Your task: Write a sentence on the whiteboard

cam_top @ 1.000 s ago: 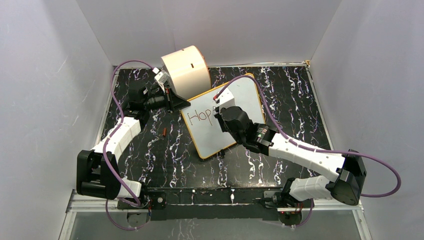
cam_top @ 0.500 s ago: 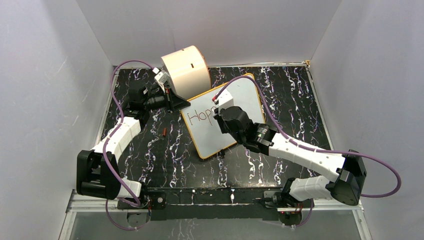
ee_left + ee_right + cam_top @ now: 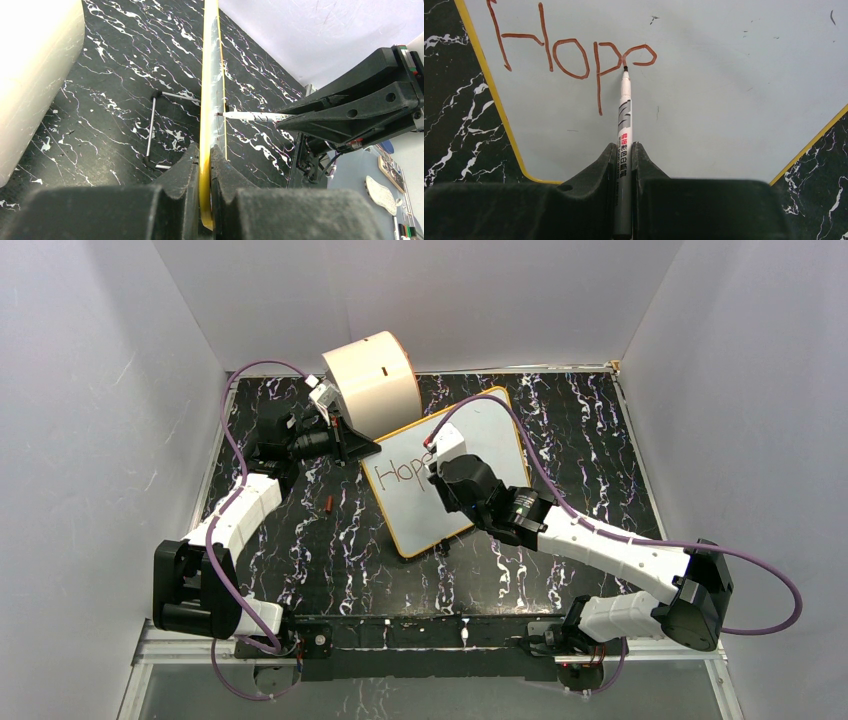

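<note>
The whiteboard (image 3: 478, 436) stands tilted on the table, white with a yellow-orange rim. My left gripper (image 3: 366, 449) is shut on its upper-left corner; in the left wrist view the rim (image 3: 209, 75) runs edge-on between the jaws of that gripper (image 3: 205, 152). My right gripper (image 3: 624, 150) is shut on a white marker (image 3: 625, 117), whose tip touches the board (image 3: 734, 90). The sentence (image 3: 569, 50) reads "Hop" in red-brown, followed by the loop of an "e". From above the lettering (image 3: 397, 472) sits just left of the right gripper (image 3: 437, 468).
A cream cylinder drum (image 3: 376, 380) lies behind the board's upper-left corner, close to the left gripper. A small red-brown cap (image 3: 329, 504) lies on the black marbled table left of the board. A thin wire stand (image 3: 152, 125) props the board from behind.
The right gripper has carried the marker a little down the board, and a loop of an "e" now follows "Hop". The left arm and the board have not moved.
</note>
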{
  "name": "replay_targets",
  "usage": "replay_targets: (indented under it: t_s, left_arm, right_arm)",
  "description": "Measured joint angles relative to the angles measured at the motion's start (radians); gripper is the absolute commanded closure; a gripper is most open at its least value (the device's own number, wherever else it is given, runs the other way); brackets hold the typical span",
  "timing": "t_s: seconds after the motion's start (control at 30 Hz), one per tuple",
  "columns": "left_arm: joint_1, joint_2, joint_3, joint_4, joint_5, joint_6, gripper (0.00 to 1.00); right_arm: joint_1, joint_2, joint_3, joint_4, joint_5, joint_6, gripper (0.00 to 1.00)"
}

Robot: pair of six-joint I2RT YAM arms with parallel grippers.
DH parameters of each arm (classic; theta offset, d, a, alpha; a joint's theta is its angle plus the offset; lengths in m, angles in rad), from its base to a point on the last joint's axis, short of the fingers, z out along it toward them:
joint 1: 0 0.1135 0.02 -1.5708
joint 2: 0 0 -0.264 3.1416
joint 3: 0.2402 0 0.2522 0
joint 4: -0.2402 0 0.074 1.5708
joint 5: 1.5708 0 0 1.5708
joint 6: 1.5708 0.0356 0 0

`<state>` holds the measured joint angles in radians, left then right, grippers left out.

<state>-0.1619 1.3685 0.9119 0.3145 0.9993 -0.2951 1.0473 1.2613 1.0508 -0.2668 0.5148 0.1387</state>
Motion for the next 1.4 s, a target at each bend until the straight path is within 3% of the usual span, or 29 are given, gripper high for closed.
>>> replay_targets:
  t_s: [1.03,1.4]
  left_arm:
    - [0.0,0.001,0.003,-0.006,0.004,0.005,1.0]
    - [-0.002,0.001,0.006,-0.008,0.005,0.007,1.0]
  right_arm:
    - [0.0,-0.006,-0.002,-0.042,0.092,0.014,1.0]
    - [-0.016,-0.082,-0.002,-0.042,0.092,0.011,1.0]
